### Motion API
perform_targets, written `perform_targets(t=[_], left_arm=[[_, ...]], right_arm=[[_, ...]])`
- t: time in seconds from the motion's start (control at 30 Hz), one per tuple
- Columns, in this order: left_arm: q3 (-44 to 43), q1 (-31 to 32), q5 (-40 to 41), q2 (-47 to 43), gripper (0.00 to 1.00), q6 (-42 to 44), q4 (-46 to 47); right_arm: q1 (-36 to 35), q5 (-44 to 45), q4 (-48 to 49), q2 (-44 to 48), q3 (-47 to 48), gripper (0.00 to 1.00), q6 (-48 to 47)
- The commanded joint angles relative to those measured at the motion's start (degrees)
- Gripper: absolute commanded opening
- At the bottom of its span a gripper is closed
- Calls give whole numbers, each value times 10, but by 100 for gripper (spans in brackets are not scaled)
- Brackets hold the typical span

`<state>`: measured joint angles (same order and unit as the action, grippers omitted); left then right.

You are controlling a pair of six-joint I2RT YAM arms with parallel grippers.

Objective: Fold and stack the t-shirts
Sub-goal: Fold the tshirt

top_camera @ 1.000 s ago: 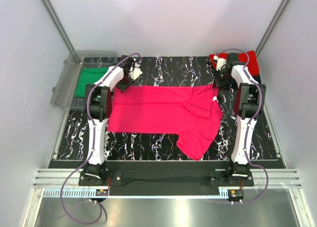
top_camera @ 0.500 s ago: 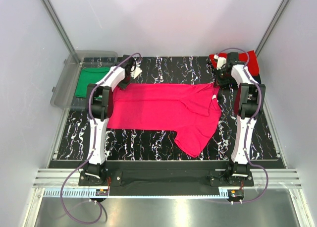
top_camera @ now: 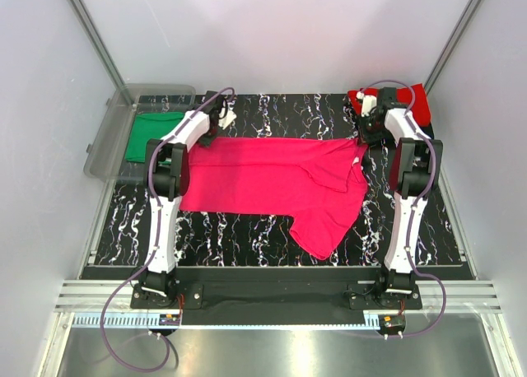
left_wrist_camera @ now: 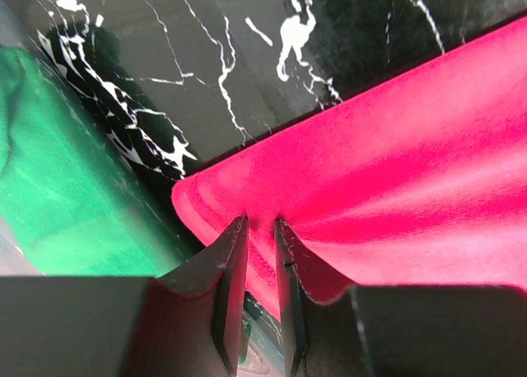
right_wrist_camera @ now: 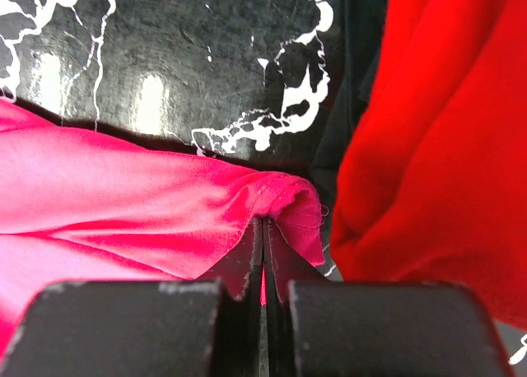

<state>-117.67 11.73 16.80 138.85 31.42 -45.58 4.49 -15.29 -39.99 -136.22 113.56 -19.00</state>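
**Far edge now taut: pink t-shirt [top_camera: 263, 179] stretched btw both tools**

Vs 1 s ago: left tool [left_wrist_camera: 257, 229] has narrowed and now pinches the far-left corner. Right tool [right_wrist_camera: 263, 229] is clamped on the far-right corner. Far edge is straighter and the cloth has shifted slightly far. Spread looks nearly done, fold prob next. Shirt lies mid-counter [top_camera: 272, 109], long axis left-right, hem end left, one sleeve pointing near.

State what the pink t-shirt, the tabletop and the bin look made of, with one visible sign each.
Pink t-shirt: soft matte knit cloth, probably cotton; it creases and bunches.
Tabletop: glossy black with white veins, a marble look, perhaps printed laminate; light glints off it.
Bin: clear, probably plastic; green cloth shows through.
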Motion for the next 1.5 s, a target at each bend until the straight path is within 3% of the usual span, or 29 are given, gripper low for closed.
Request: perform_targets(t=[0.0, 0.07, 0.1, 0.2, 0.3, 0.43, 0.6, 0.7, 0.9, 1.1, 1.47], left_arm=[[-26, 1, 3, -4, 27, -11, 13], [-34, 8, -12, -36, 35, -18, 13], [-40, 18, -18, -48, 40, -18, 14], [-57, 42, -31, -103, 43, -18, 15], [-53, 64, -39, -151, 45, -12, 20], [6, 85, -42, -210, 46, -3, 28], [159, 92, -62, -289, 46, -14, 38], [256, 90, -76, -328, 45, -23, 51], [389, 73, -113, -365, 41, -41, 65], [439, 61, -118, -386, 40, -48, 78], [443, 54, -108, -372, 40, -50, 81]], right_arm=[[8, 41, -4, 33, -18, 0, -9], [8, 24, -3, 62, -17, 3, -9], [8, 13, -4, 87, -15, 11, -11], [8, -8, -3, 141, -23, 18, -23], [7, -25, -3, 196, -40, 33, -31], [0, -44, -3, 251, -83, 38, -58], [-37, -79, -40, 315, -162, 38, -137], [-103, -88, -78, 343, -219, 35, -182], [-199, -133, -83, 340, -277, 33, -144], [-212, -119, -76, 284, -251, 31, -133], [-214, -148, -79, 204, -222, 27, -123]])
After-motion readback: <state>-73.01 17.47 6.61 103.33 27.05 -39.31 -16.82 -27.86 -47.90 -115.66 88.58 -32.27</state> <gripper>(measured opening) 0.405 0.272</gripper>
